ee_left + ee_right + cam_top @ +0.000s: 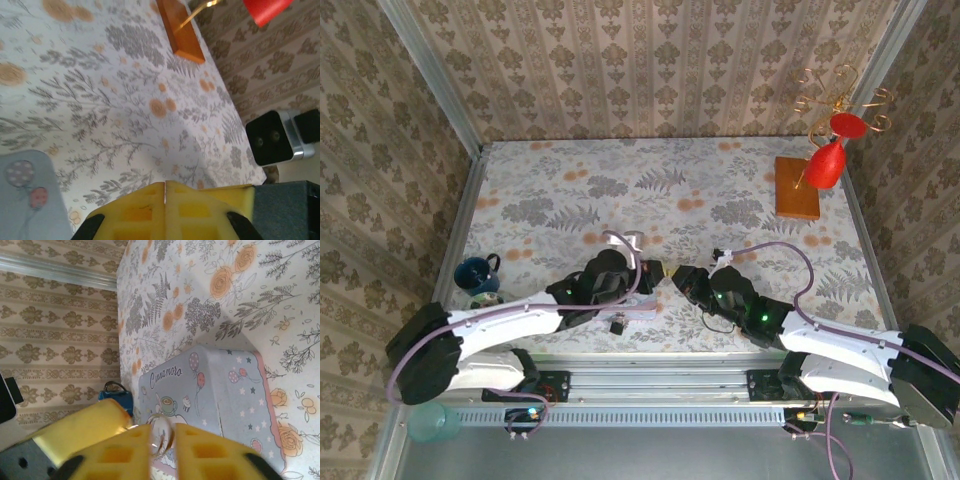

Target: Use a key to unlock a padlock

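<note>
- Centrally, both arms meet tip to tip over the surface (pixel 740 190), a stance suited to bringing two small parts together.
- Left hand (pixel 165 189): clenched, its pads meeting along a hairline seam. Nothing is visible between them, though a thin key could be pinched there.
- Right hand (pixel 161 432): fingers narrowly apart around a metal loop (pixel 160 418), raised above the pastel tin (pixel 220 385). Whether the loop is gripped cannot be told.
- The loop probably belongs to the padlock or the key; which one is unclear.
</note>
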Robot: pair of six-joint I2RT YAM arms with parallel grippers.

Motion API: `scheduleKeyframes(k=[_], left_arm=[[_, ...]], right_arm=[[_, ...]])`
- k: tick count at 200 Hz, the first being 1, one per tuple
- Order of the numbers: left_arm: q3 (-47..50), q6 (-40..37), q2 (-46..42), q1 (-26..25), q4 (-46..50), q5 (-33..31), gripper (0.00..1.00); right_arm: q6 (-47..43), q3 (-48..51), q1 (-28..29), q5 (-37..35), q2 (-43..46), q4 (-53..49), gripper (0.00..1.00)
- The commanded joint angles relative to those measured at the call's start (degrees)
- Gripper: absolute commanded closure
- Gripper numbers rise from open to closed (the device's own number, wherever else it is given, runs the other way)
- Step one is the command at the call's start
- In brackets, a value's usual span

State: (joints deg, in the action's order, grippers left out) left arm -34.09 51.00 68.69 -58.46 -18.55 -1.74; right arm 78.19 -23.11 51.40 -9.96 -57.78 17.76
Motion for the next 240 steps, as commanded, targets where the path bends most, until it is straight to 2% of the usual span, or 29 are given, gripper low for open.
scheduleKeyframes(k=[1,24,57,92,113,147,240], left_arm=[[2.19,-0.06,-4.36,1.49,-4.07,-2.62,0.97],[3.22,-1.68,-7.58,2.16,-4.42,-2.95,0.98],[3.15,-3.01,-10.39,3.08,-3.54,-2.17,0.99],[2.01,-1.53,-10.34,3.4,-4.29,0.48,1.0],[2.14,0.75,-8.74,3.28,-9.16,3.77,1.0],[1.0,1.87,-7.25,2.69,-11.5,5.98,1.0],[0.69,0.58,-5.5,2.12,-17.69,9.91,1.0]], right_arm=[[-0.21,0.92,0.12,-2.35,1.48,-0.97,0.67],[-2.55,0.97,0.17,-2.05,2.22,0.4,0.63],[-14.41,-1.25,0.05,1.59,2.07,5.19,0.58],[-21.73,1.6,-0.31,6.52,1.32,18.96,0.51],[-24.38,1.36,-2.09,11.4,1.09,21.92,0.49],[-24.07,3.11,-4.75,14.56,0.57,27.07,0.49],[-24.69,3.43,-6.57,20.56,-0.05,29.43,0.54]])
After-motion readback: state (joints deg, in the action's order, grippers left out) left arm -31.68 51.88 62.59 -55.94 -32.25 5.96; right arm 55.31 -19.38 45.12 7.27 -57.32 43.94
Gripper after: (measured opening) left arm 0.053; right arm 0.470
